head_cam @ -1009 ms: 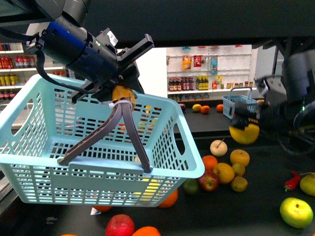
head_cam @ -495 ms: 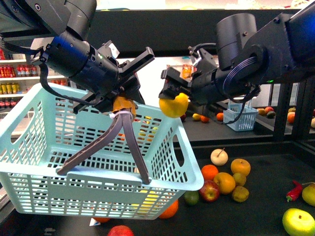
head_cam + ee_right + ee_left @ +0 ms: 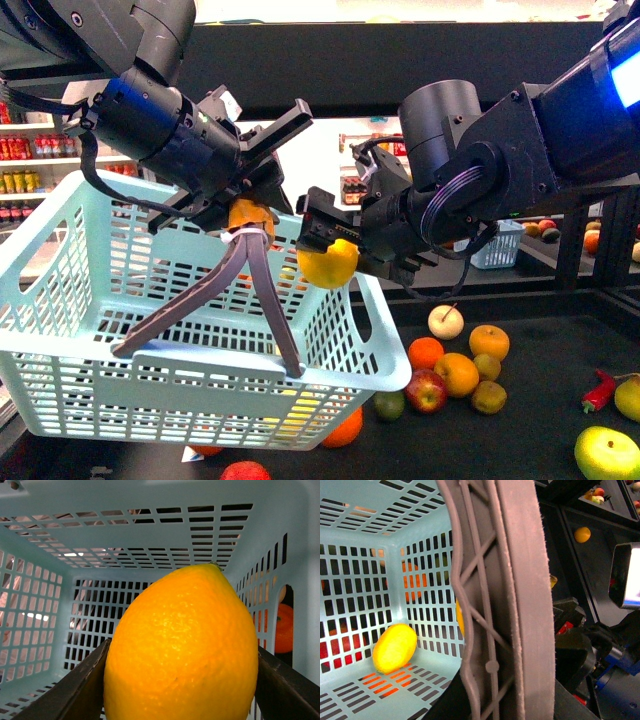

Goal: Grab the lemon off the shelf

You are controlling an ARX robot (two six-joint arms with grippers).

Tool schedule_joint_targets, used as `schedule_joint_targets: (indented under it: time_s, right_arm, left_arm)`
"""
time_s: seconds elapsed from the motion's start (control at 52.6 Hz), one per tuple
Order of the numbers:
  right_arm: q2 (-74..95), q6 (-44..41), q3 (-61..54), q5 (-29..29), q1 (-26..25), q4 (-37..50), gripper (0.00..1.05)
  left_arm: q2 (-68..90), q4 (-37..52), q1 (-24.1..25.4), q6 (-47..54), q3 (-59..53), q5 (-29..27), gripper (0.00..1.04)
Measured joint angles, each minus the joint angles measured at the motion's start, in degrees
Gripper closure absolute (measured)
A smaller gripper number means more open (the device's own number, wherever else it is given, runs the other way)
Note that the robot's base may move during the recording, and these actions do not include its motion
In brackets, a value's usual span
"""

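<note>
My right gripper is shut on the lemon, a bright yellow oval fruit, and holds it over the right rim of the light blue basket. In the right wrist view the lemon fills the space between the two dark jaws, with the basket's inside behind it. My left gripper is shut on the basket handle and holds the basket in the air. In the left wrist view the grey handle runs across the frame, and another yellow fruit lies on the basket's floor. The black shelf tray lies below.
Loose fruit lies on the tray: oranges, a red apple, a pale apple, a red chilli and a yellow-green apple. A small blue basket stands behind. Bottle shelves are at the far left.
My right arm has swung from the right side of the shelf up and leftward with the lemon, then lowered it to the basket's right rim. The left arm holds the basket nearly still.
</note>
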Motion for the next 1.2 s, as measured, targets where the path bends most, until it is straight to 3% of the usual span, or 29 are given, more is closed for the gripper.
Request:
schedule_joint_targets:
  time_s: [0.095, 0.285, 0.533, 0.704, 0.875, 1.199]
  right_arm:
    - [0.0, 0.0, 0.0, -0.2, 0.2, 0.4, 0.07]
    - [0.0, 0.0, -0.1, 0.0, -0.6, 1.4, 0.08]
    - [-5.1, -0.2, -5.1, 1.2, -5.5, 3.7, 0.08]
    - [-15.1, -2.6, -13.3, 3.4, -13.7, 8.1, 0.08]
    - [-23.1, -5.0, -23.7, 6.3, -18.8, 13.8, 0.08]
    - [-41.8, -6.5, -46.1, 6.4, -21.9, 22.3, 0.08]
  left_arm:
    - [0.0, 0.0, 0.0, 0.0, 0.0, 0.0, 0.89]
    - [0.0, 0.0, 0.0, 0.1, -0.1, -0.2, 0.89]
    - [0.0, 0.0, 0.0, 0.1, -0.1, -0.2, 0.89]
    - [0.0, 0.0, 0.0, 0.2, -0.1, -0.1, 0.89]
    - [0.0, 0.0, 0.0, 0.2, -0.1, -0.1, 0.89]
    - [0.0, 0.0, 0.0, 0.2, -0.1, -0.2, 0.89]
